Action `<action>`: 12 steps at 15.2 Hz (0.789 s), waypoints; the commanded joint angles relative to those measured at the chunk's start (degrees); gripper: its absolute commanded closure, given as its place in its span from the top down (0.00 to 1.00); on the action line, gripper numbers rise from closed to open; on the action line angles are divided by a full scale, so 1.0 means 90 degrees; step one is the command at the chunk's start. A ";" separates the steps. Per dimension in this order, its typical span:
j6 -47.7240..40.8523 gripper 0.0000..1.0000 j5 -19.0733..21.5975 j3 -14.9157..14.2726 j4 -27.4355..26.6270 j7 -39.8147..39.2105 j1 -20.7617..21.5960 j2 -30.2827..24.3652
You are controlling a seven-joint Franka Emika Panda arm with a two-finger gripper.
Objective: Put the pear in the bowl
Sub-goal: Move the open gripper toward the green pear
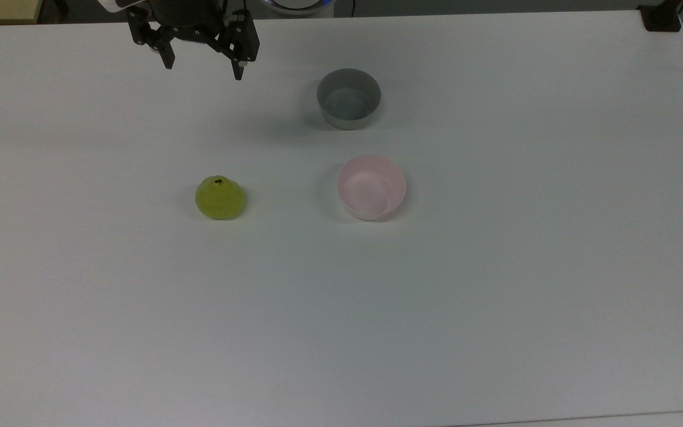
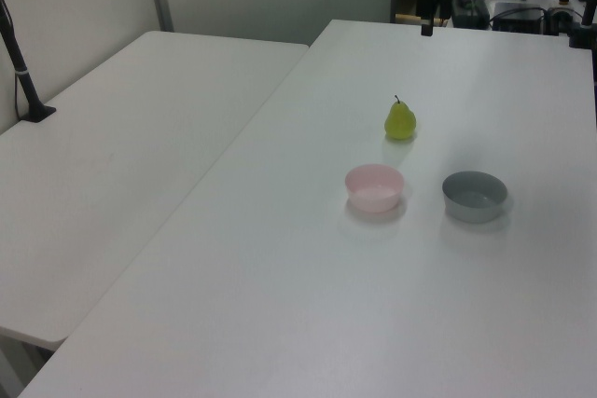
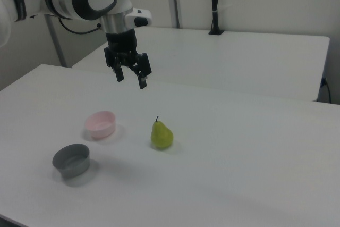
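Standing upright, pear [image 1: 220, 198] beside unmarked bowl [image 1: 371, 187], hand [image 1: 204, 70] spread.

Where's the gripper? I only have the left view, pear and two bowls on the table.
Observer: In the right view the gripper hangs above the table, open and holding nothing.
Operator: Is it over the pear?
Observer: No. In the top view the pear sits well below the gripper in the picture.
Operator: Anything in the pink bowl?
Observer: The top view shows the pink bowl empty, and the grey bowl too.
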 commanded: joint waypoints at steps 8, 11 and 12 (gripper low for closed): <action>0.0110 1.00 0.0125 -0.0270 -0.0063 0.0033 0.0241 -0.0134; 0.0130 1.00 0.0087 -0.0445 -0.0063 0.0004 0.0445 -0.0105; 0.0130 1.00 0.0067 -0.0513 -0.0063 0.0004 0.0542 -0.0104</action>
